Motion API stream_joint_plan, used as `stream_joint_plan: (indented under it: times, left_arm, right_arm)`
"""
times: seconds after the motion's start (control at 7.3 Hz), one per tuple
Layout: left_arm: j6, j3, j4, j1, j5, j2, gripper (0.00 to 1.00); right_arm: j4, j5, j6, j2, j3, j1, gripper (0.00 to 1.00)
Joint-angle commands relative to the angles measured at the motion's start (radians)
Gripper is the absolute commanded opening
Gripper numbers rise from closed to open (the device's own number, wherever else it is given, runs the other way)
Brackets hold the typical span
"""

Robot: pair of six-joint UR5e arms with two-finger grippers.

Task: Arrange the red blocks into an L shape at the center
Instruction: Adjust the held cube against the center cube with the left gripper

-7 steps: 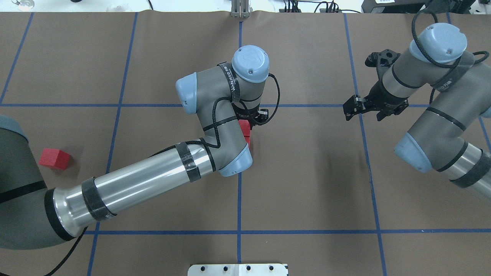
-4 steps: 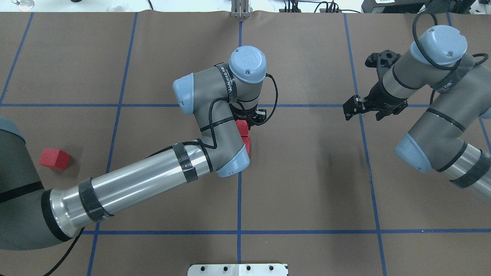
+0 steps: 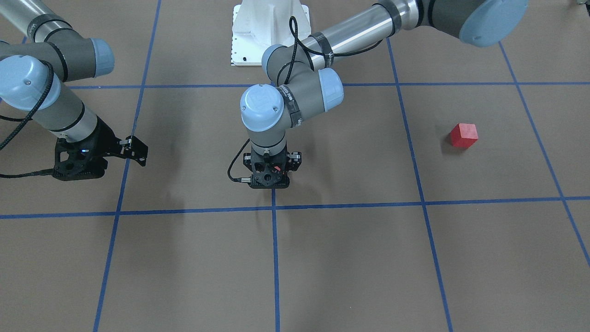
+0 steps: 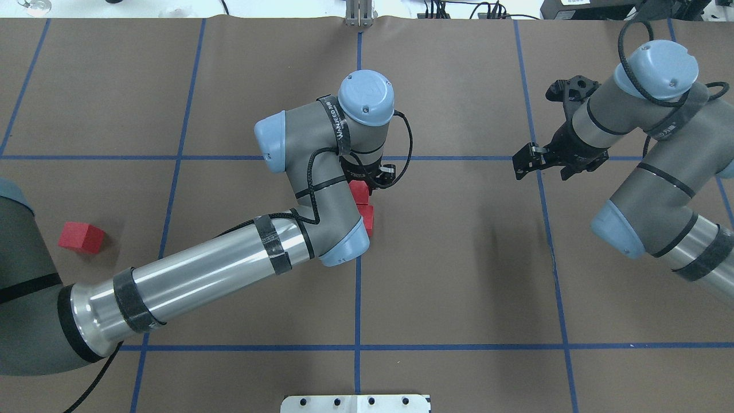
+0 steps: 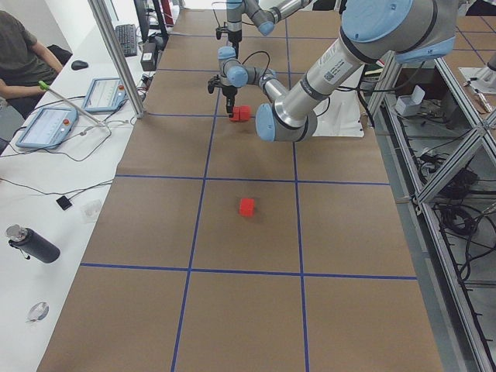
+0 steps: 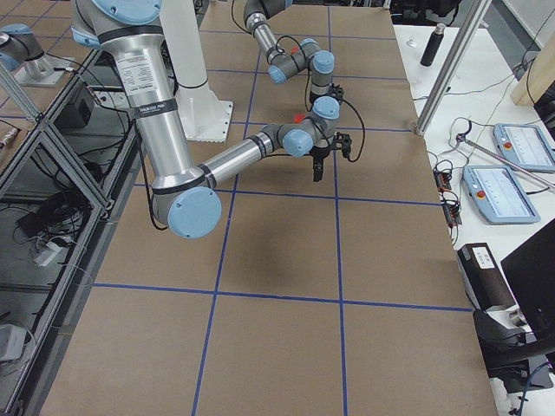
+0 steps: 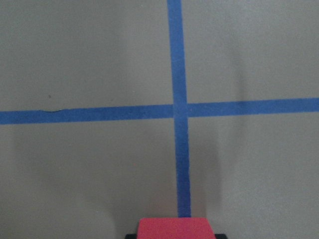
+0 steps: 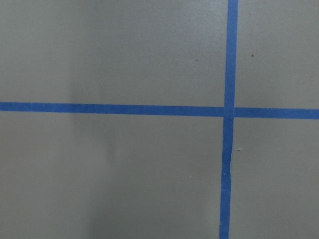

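Observation:
My left gripper (image 4: 368, 179) stands over the center, just right of the middle blue tape line (image 4: 358, 287), and is shut on a red block (image 4: 358, 191). That block fills the bottom edge of the left wrist view (image 7: 174, 228). A second red block (image 4: 367, 221) lies on the brown surface right beside it, half hidden under my left forearm. The third red block (image 4: 81, 237) lies alone far to the left and also shows in the front-facing view (image 3: 463, 135). My right gripper (image 4: 553, 162) is open and empty, hanging over a tape line at the right.
The white robot base plate (image 4: 355, 403) lies at the near edge. A metal bracket (image 4: 359, 14) stands at the far edge on the middle line. My left forearm (image 4: 200, 284) crosses the left half of the table.
My left arm has shifted slightly to the left with its red block, uncovering a little more of the second block. My right arm has barely moved.

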Motion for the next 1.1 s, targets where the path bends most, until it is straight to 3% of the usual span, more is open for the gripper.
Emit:
stream_joint_plan:
  times: [0.0, 0.96]
  left_arm:
    - [-0.002, -0.003, 0.0, 0.0, 0.0, 0.0, 0.0]
    - [-0.017, -0.003, 0.0, 0.005, 0.0, 0.001, 0.0]
  right_arm:
    - [0.0, 0.0, 0.0, 0.001, 0.001, -0.001, 1.0]
    - [0.0, 0.0, 0.0, 0.001, 0.0, -0.001, 1.0]
